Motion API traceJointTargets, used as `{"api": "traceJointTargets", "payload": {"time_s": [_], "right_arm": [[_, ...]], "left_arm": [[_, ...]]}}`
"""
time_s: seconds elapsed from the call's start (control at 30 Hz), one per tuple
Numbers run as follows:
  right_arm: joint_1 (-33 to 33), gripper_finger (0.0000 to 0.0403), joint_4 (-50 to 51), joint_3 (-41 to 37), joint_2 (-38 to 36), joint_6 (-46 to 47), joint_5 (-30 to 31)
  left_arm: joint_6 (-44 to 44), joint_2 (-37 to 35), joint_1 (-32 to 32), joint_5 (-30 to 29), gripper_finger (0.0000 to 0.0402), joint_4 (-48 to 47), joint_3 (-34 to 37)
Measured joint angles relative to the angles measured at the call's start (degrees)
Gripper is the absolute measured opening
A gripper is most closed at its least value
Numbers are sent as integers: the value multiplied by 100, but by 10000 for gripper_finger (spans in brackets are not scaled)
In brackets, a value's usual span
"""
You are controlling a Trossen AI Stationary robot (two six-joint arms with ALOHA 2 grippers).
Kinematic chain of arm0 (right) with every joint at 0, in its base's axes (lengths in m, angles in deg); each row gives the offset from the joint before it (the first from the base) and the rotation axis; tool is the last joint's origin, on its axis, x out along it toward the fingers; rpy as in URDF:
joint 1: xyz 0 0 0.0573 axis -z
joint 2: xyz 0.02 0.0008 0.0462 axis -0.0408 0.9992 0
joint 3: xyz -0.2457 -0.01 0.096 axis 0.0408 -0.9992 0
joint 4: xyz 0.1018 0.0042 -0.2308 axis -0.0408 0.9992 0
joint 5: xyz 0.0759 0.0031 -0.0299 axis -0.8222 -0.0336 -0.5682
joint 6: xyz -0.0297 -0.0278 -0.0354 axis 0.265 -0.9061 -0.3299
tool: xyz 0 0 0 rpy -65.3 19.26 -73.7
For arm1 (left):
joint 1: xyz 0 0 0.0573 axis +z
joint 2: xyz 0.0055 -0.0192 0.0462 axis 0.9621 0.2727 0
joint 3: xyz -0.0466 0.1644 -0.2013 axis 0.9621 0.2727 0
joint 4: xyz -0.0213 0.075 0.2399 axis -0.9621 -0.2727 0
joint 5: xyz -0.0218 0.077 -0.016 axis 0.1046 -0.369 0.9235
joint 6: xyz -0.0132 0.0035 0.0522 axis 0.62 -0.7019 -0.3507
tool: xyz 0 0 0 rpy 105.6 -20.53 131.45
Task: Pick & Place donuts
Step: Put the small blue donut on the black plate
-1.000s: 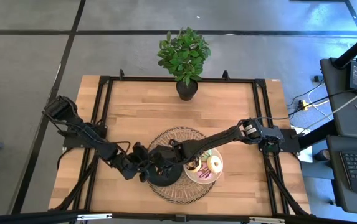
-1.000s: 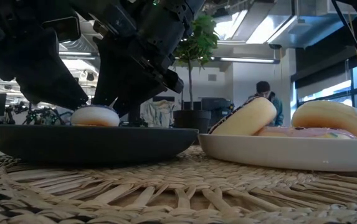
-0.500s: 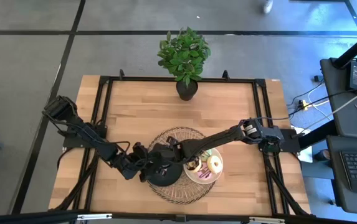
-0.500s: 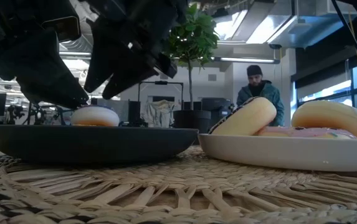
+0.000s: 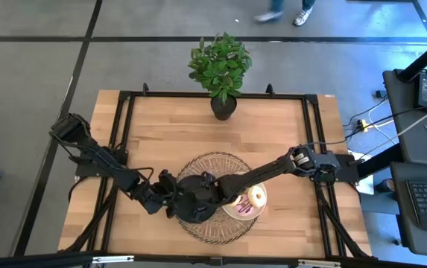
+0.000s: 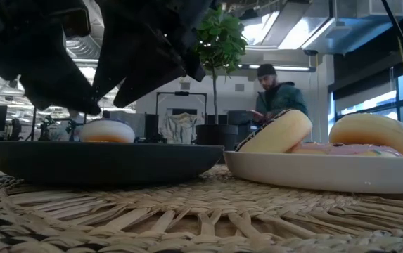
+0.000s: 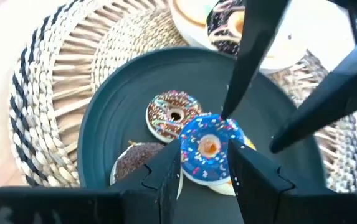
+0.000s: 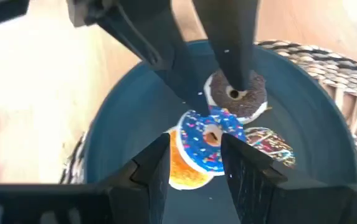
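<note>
left gripper (image 7: 204,163): your fingers spread, just above the blue-iced sprinkled ring donut (image 7: 210,147) without gripping it
right gripper (image 8: 195,163): yours is also spread, directly above that donut
donut: on the round black plate (image 7: 103,134), touching the chocolate-iced sprinkled donut (image 7: 173,115)

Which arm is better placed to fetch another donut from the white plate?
Right, likely: the round white plate lies on its side; the left end effector must cross the round black plate.

Right gripper (image 5: 204,195) shifted nearer table's front edge over black plate (image 5: 185,209). Person (image 6: 275,93) in background moved left.
</note>
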Motion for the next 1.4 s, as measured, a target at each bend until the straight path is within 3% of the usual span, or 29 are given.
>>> {"api": "traceJointTargets", "payload": {"time_s": [0.43, 1.4], "right_arm": [[-35, 145, -154, -267, -13, 130, 241], [-31, 145, -133, -271, -4, -27, 333]], "left_arm": [[-285, -407, 9, -63, 127, 2, 0], [-294, -409, 9, -60, 127, 5, 0]]}}
